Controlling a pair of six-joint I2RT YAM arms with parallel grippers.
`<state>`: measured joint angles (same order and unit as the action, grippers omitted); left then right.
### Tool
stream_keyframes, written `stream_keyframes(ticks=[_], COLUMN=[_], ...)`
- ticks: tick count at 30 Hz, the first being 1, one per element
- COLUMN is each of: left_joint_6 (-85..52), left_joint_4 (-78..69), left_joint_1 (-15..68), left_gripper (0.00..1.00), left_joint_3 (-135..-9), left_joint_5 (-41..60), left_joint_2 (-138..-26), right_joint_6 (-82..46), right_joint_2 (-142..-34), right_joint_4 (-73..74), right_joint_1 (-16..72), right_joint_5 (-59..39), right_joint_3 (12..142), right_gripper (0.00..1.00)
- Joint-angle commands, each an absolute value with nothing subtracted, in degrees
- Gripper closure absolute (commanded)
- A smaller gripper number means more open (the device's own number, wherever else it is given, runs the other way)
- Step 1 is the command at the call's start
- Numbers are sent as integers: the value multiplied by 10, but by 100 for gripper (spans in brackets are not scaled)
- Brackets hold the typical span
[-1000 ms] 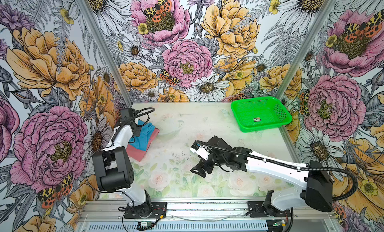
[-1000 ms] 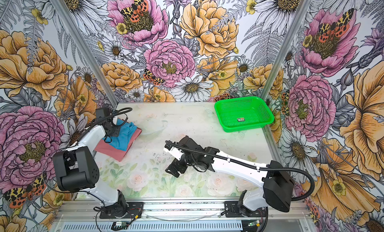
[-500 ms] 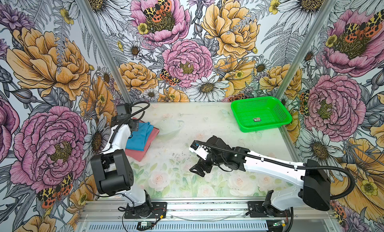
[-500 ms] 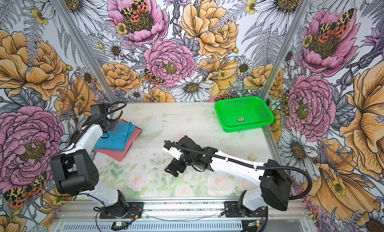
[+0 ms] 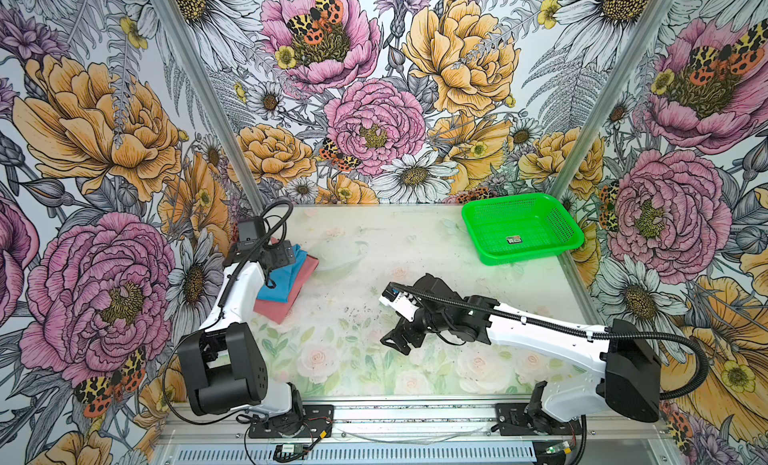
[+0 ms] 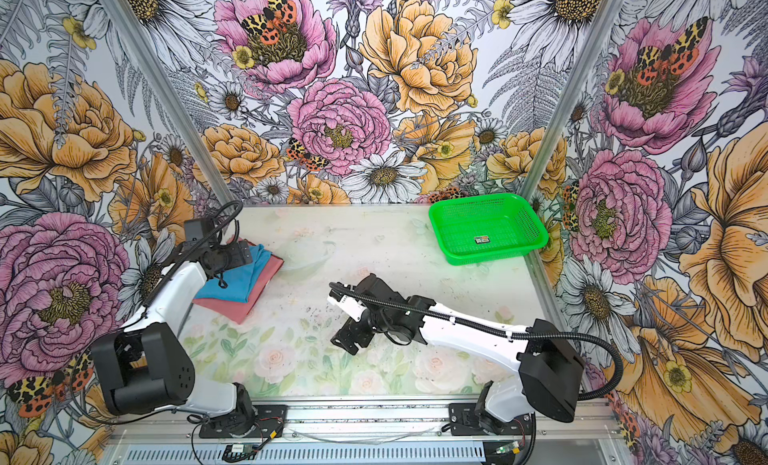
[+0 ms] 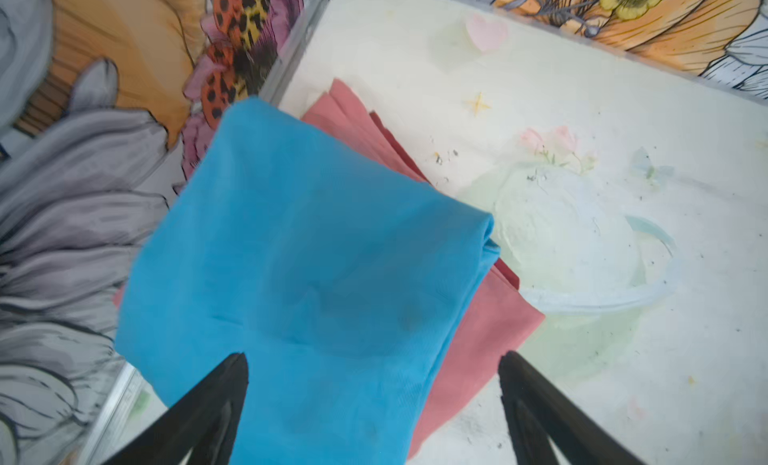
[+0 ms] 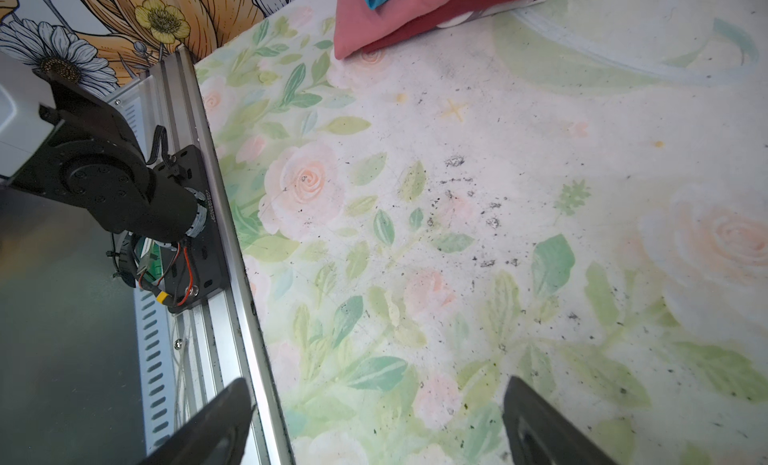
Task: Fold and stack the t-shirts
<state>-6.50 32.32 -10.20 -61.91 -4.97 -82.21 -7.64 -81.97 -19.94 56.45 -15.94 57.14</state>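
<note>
The sky-blue t-shirt (image 5: pixel 279 287) (image 6: pixel 235 283) lies folded on top of the folded salmon-pink t-shirt (image 5: pixel 286 307) (image 6: pixel 249 304) at the table's left side, near the wall. In the left wrist view the blue t-shirt (image 7: pixel 311 255) covers most of the pink t-shirt (image 7: pixel 490 330), which sticks out along one side. My left gripper (image 5: pixel 286 254) (image 6: pixel 240 255) (image 7: pixel 374 359) hovers over the stack, open, with nothing between its fingers. My right gripper (image 5: pixel 395 342) (image 6: pixel 348 340) (image 8: pixel 376 384) is open over bare table near the front middle. The right wrist view catches a pink t-shirt corner (image 8: pixel 395 18).
A green mesh basket (image 5: pixel 519 199) (image 6: pixel 486 201) stands at the back right corner with a small label inside. The aluminium front rail (image 8: pixel 216 217) and the left arm's base (image 8: pixel 104 180) lie close to my right gripper. Flowered walls close in three sides.
My left gripper has opened and let go of the blue t-shirt, which now lies flat on the pink one. The right arm has barely shifted.
</note>
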Motion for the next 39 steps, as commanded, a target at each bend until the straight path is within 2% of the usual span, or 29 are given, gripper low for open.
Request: stream_keyframes(ticks=[1, 5, 14, 18, 22, 26, 31, 39], left_joint_6=[-151, -201, -321, -322, -304, -298, -307, -303], left_joint_4=[317, 314, 312, 307, 285, 300, 309, 326], left_joint_1=[-40, 29, 77, 69, 62, 57, 62, 59], left_gripper=[7, 11, 33, 39, 40, 32, 32, 57], left_joint_3=[-564, -497, -384, -378, -386, -417, -432, -454], left_joint_5=[-125, -259, -361, -362, -337, -305, -314, -316], left_joint_2=[-773, -733, -652, -645, -670, -726, -754, -792], right_joint_6=[-74, -77, -83, -84, -83, -84, -87, -88], right_joint_2=[-807, -811, -798, -800, -803, -800, -799, -793], right_joint_4=[-185, -185, -184, -185, -184, -184, -185, -185], right_joint_1=[566, 566, 567, 567, 567, 567, 567, 566], right_joint_5=[-164, -160, -150, -149, -147, -143, -139, -131], right_joint_3=[575, 576, 558, 558, 561, 562, 558, 555], right_gripper=[5, 5, 5, 5, 5, 5, 5, 5])
